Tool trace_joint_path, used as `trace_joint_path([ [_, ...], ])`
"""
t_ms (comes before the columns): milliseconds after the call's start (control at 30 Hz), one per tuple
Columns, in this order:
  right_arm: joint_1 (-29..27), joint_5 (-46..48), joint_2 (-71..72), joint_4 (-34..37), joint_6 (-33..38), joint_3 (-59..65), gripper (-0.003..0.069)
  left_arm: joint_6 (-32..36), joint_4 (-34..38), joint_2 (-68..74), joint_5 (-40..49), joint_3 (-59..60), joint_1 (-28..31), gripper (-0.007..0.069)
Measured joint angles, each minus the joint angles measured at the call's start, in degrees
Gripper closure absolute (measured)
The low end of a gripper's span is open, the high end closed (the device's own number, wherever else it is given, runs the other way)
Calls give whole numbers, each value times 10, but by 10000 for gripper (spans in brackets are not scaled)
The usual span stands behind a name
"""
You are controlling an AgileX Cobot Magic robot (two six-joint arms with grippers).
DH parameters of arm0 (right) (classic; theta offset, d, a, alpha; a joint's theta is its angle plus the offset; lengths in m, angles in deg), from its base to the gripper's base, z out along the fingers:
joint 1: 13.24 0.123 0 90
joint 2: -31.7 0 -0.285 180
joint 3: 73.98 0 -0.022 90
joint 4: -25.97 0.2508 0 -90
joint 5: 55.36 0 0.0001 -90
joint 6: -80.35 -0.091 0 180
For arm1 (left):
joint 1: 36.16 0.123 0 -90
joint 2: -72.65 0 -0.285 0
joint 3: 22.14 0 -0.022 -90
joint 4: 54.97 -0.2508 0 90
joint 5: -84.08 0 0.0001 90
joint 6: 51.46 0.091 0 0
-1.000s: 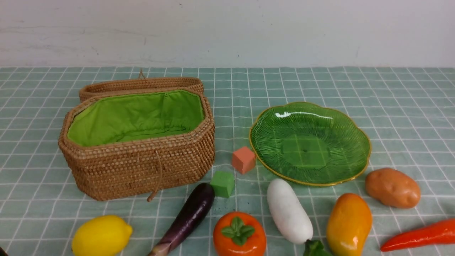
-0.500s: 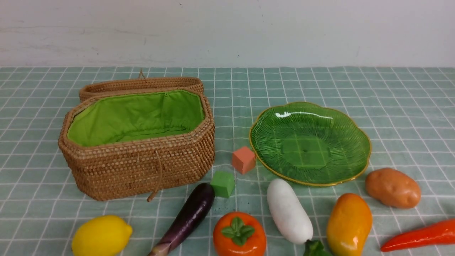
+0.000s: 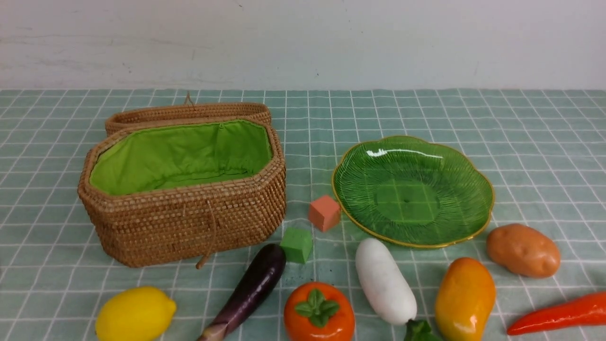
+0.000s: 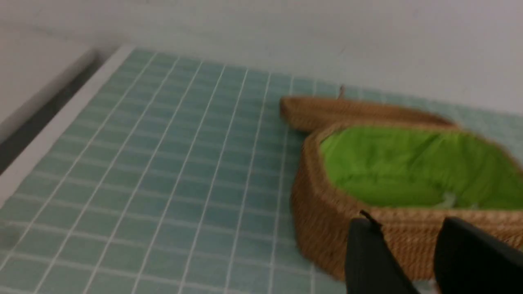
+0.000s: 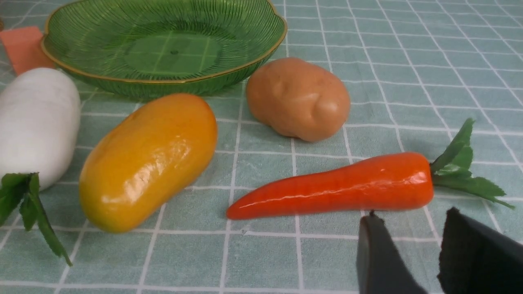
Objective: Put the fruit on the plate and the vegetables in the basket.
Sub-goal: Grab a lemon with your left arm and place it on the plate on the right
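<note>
Nearest, along the lower edge of the front view, lie from left to right the lemon point(image 3: 135, 313), eggplant point(image 3: 251, 289), persimmon point(image 3: 318, 312), radish point(image 3: 384, 280), mango point(image 3: 464, 298) and chili point(image 3: 558, 313). The potato point(image 3: 523, 249) sits just behind the mango at lower right. None of these has shifted over the last second. The one change is that a dark sliver in that view's lower left corner has gone. The left wrist view is blurred, so I judge the left gripper point(image 4: 408, 228) is travelling and sorting has not begun. At the lower right of its own view, its jaws stand partly apart with nothing between them, only basket wall showing through the gap. The right gripper point(image 5: 410, 220) is likewise partly spread and empty, hovering just short of the chili's leafy end and touching nothing. At mid-frame sit a green cube point(image 3: 296, 245) and a salmon cube point(image 3: 324, 212). Farther back are the basket point(image 3: 184, 222) at centre left, its lid point(image 3: 189, 112) folded behind, and the plate point(image 3: 412, 189) at centre right. Both hold nothing.
</note>
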Motion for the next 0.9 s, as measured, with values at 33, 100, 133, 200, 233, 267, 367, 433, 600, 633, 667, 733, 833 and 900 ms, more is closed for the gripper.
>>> trace_joint_path([
  [33, 0, 0, 0, 0, 0, 0, 418, 0, -7, 23, 0, 0, 0, 386],
  [100, 0, 0, 0, 0, 0, 0, 418, 0, -11, 58, -6, 0, -2, 386],
  [133, 0, 0, 0, 0, 0, 0, 418, 0, -12, 75, -9, 1, -7, 386],
  [200, 0, 0, 0, 0, 0, 0, 418, 0, -10, 122, -12, 7, -31, 386],
  [233, 0, 0, 0, 0, 0, 0, 418, 0, -9, 125, -12, 8, -36, 386],
  [267, 0, 0, 0, 0, 0, 0, 418, 0, -4, 151, -13, 13, -53, 386],
  [367, 0, 0, 0, 0, 0, 0, 418, 1, 12, 199, -9, 17, -95, 386],
  [433, 0, 0, 0, 0, 0, 0, 418, 20, 15, 232, 4, 17, -130, 378],
  [600, 0, 0, 0, 0, 0, 0, 418, 105, 15, 297, 69, 17, -197, 281],
  [633, 0, 0, 0, 0, 0, 0, 418, 122, 15, 313, 78, 17, -208, 241],
  [667, 0, 0, 0, 0, 0, 0, 418, 133, 15, 324, 81, 17, -216, 203],
  [733, 0, 0, 0, 0, 0, 0, 418, 151, 10, 351, 75, 17, -230, 104],
  [833, 0, 0, 0, 0, 0, 0, 418, 162, -1, 385, 39, 17, -234, -17],
  [900, 0, 0, 0, 0, 0, 0, 418, 163, -22, 410, 3, 17, -234, -41],
])
